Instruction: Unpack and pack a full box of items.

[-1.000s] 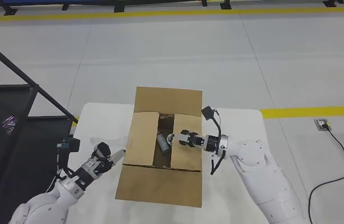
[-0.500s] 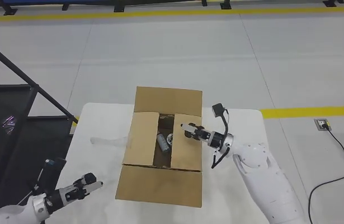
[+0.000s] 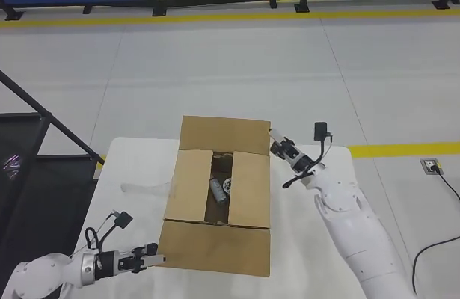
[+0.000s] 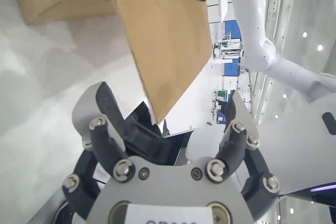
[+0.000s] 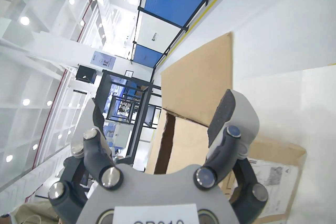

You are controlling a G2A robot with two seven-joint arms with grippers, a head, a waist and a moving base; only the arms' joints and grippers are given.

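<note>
- Cardboard box (image 3: 215, 131) had side flaps (image 3: 189, 185) half shut.
- Left gripper (image 3: 155, 259) gaped around near flap (image 3: 215, 248) corner, probably to move it.
- Right gripper (image 3: 279, 142) hung open, empty.

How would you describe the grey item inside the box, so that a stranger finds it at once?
On the white table stands an open cardboard box. In the dark gap between its two side flaps lies the grey item. It is long and cylindrical, unlike the small round thing beside it.
</note>
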